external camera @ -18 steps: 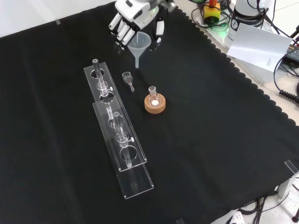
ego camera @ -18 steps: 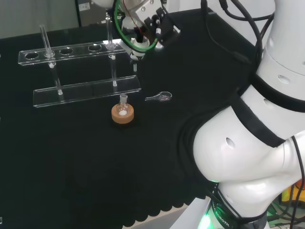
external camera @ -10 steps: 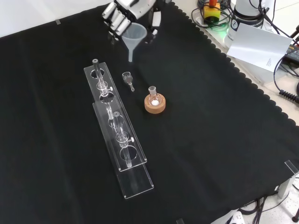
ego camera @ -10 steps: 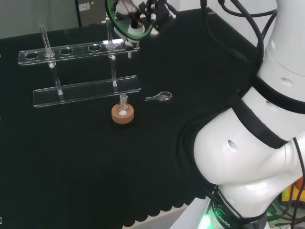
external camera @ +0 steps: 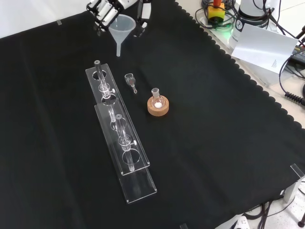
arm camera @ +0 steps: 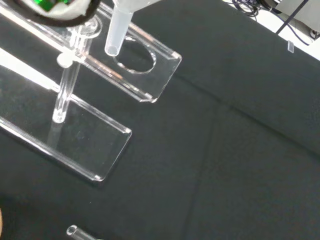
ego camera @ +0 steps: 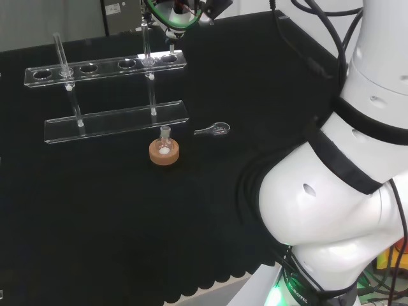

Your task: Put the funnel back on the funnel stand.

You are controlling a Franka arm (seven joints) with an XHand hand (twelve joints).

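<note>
I have the funnel (external camera: 121, 26) pinched at its cone in my robot hand (external camera: 106, 6), fingers curled round the rim, stem pointing down. In the front view it hangs above the worktop (external camera: 214, 143), just beyond the far end of the funnel stand (external camera: 116, 126). The wrist view puts the stem's open tip right over the end hole (arm camera: 134, 54) of the stand's top plate, above it and not yet in.

To do this well I should keep the stem upright, centre it on that hole, then lower straight until the cone seats on the plate, and only then spread the fingers.

The clear upright rod (arm camera: 67, 82) stands just beside the hole, so sideways drift is the risk. The small glass adapter and the flask on its cork ring (external camera: 157, 105) stand well apart, and the cloth beyond the stand's end is bare
</note>
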